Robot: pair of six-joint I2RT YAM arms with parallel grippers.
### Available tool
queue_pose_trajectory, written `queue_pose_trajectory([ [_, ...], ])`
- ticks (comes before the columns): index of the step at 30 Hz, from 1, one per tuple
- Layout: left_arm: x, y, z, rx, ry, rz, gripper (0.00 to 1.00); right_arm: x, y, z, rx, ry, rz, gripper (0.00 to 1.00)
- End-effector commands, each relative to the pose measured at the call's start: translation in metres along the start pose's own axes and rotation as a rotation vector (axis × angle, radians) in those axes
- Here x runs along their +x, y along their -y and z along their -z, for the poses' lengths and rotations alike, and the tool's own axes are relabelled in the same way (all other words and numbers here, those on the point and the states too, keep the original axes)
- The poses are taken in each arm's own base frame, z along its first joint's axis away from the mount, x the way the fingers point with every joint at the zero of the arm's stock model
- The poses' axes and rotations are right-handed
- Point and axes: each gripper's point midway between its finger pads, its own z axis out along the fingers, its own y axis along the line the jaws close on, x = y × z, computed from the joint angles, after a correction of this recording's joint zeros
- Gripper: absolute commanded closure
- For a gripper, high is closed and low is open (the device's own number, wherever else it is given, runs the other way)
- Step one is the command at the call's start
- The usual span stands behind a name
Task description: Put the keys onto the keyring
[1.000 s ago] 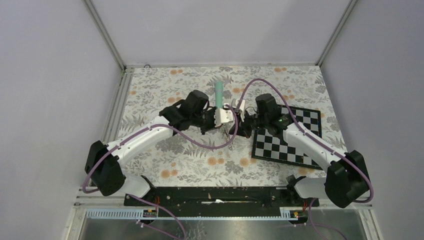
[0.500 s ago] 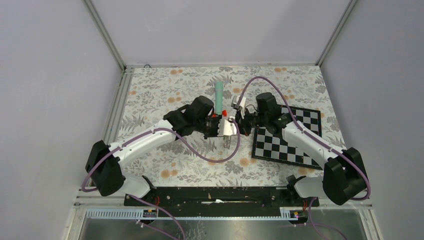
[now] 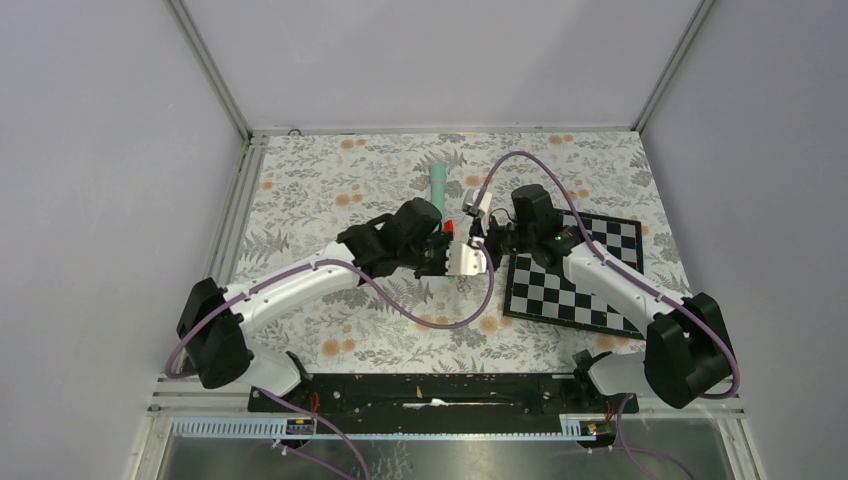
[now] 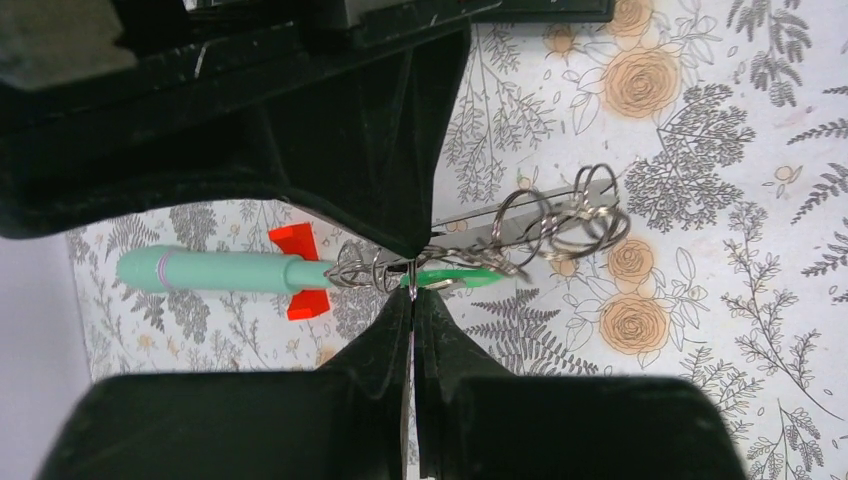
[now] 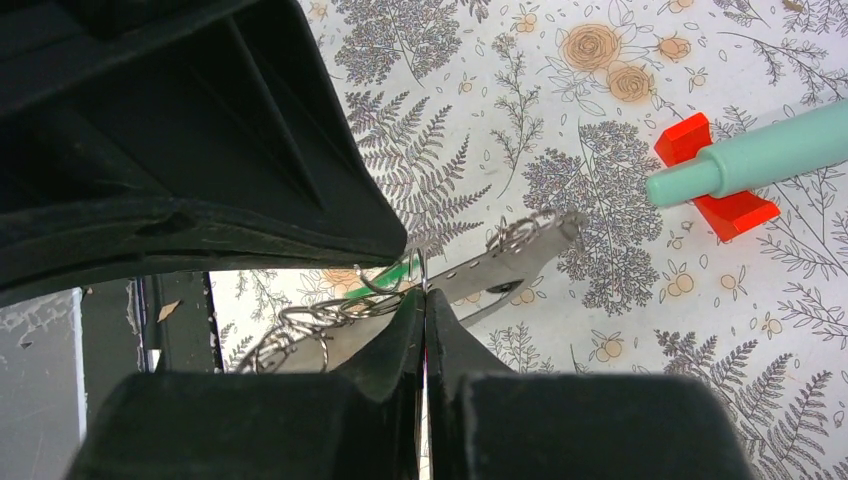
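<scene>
I have the left gripper (image 4: 412, 288) and right gripper (image 5: 425, 297) both pinched closed on the keyring (image 4: 560, 215), held just beside the teal stick (image 4: 210, 270). The green key (image 4: 455, 277) sits against the keyring.

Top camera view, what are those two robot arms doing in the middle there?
Both arms meet over the middle of the flowered table. The left gripper and the right gripper are each pinched shut on thin wire loops of the keyring, holding it between them. The green key sits right at the pinch, but it is not clear whether it is threaded on yet. A teal stick lies on the table nearby, not held.
</scene>
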Motion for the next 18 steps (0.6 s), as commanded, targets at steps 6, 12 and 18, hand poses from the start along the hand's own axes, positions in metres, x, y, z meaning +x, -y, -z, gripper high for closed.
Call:
queue_pose_trajectory([
  [6, -0.0172, -0.0307, 0.0065, -0.143, -0.014, 0.023, 1.00, -0.0208, 0.0013, 0.0004, -0.003, 0.058, 0.024, 1.00],
  [12, -0.0189, -0.0317, 0.0063, -0.147, -0.009, 0.028, 1.00, -0.0197, 0.0017, -0.0005, -0.005, 0.057, 0.020, 1.00],
  [18, -0.0223, -0.0226, 0.0045, -0.095, 0.008, 0.029, 1.00, -0.0203, 0.0010, 0.0003, -0.003, 0.063, 0.027, 1.00],
])
